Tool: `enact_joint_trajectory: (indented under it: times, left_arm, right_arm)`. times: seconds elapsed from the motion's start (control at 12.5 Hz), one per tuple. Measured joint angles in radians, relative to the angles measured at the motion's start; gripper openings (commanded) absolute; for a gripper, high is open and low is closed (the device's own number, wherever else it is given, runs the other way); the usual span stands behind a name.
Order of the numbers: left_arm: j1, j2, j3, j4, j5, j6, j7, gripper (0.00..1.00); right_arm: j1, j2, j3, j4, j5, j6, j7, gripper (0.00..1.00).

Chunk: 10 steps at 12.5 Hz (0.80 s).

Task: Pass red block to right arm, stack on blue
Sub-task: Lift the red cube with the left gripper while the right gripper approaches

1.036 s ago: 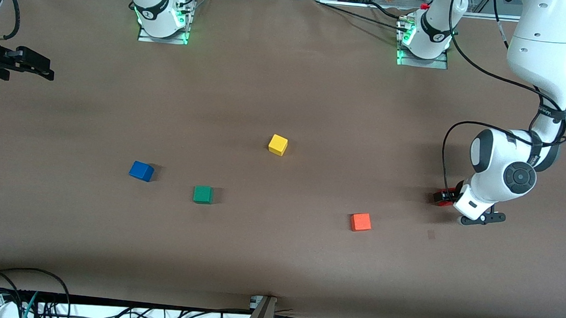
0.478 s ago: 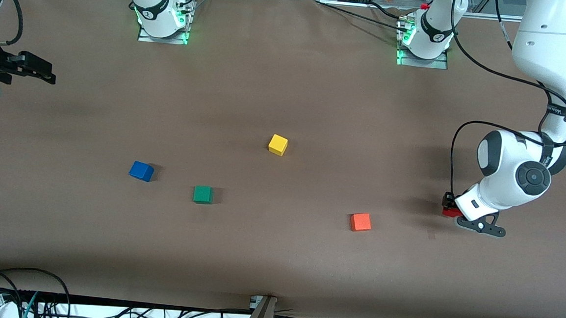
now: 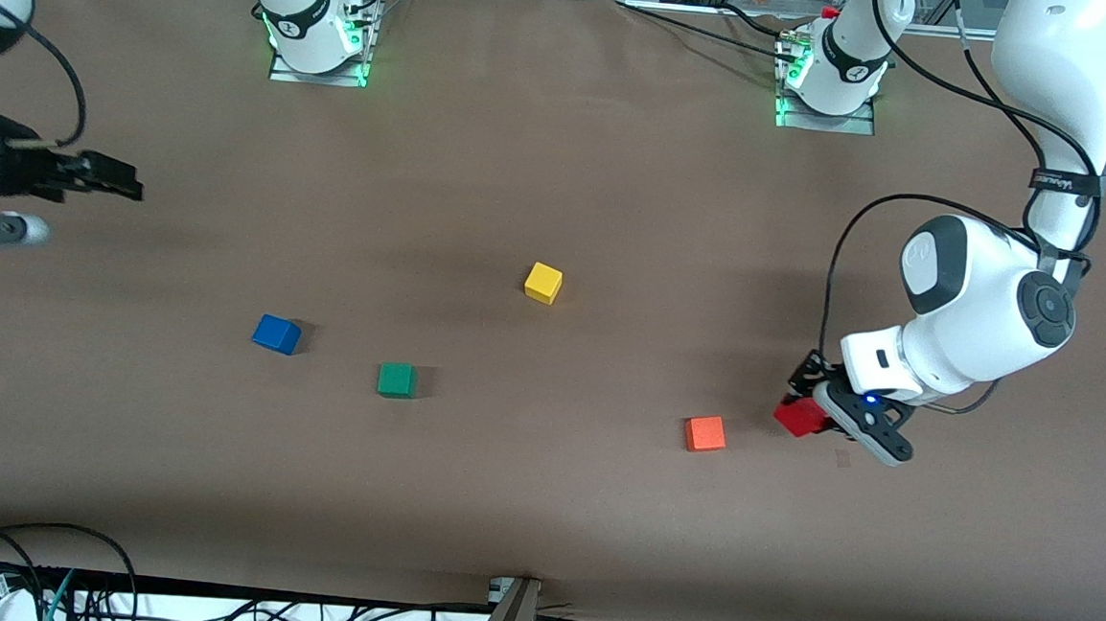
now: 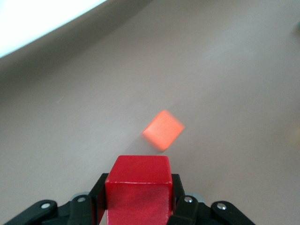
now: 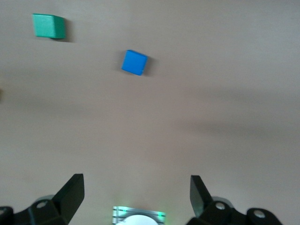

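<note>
My left gripper (image 3: 804, 414) is shut on the red block (image 3: 799, 418) and holds it above the table, beside the orange cube, toward the left arm's end. In the left wrist view the red block (image 4: 138, 185) sits clamped between the black fingers (image 4: 183, 211). The blue cube (image 3: 276, 334) lies on the table toward the right arm's end and shows in the right wrist view (image 5: 134, 62). My right gripper (image 3: 123, 191) is open and empty in the air over the right arm's end of the table, apart from the blue cube; its fingers (image 5: 72, 187) stand wide apart.
An orange cube (image 3: 705, 433) lies close to the held red block and shows in the left wrist view (image 4: 163, 130). A green cube (image 3: 396, 379) lies beside the blue one. A yellow cube (image 3: 543, 282) lies mid-table. The arm bases (image 3: 318, 32) stand at the top edge.
My left gripper has swung with the red block toward the orange cube and the table's middle. My right gripper has moved in from the table's end toward the middle.
</note>
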State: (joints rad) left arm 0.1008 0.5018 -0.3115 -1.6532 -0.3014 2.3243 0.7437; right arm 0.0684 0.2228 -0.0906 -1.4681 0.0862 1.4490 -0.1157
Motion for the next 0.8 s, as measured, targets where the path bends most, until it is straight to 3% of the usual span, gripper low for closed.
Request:
enact_joint_trajectory:
  times: [0.32,0.56,0.8]
  left_arm:
    - [0.135,0.026,-0.233,0.016,-0.493,-0.012,0.446,0.00]
    - [0.130,0.071,-0.357,0.093,-0.683,-0.019,0.611,0.00]
    - [0.089,0.194,-0.480,0.211,-0.812,-0.022,0.768,0.00]
  right_arm:
    - [-0.001,0.101,-0.001,0.000,0.303,0.031,0.001,1.00]
    - [0.002,0.193,0.001,-0.001,0.608,0.034,0.001,1.00]
    - [0.031,0.285,0.019,-0.002,0.892,0.029,-0.004,1.00]
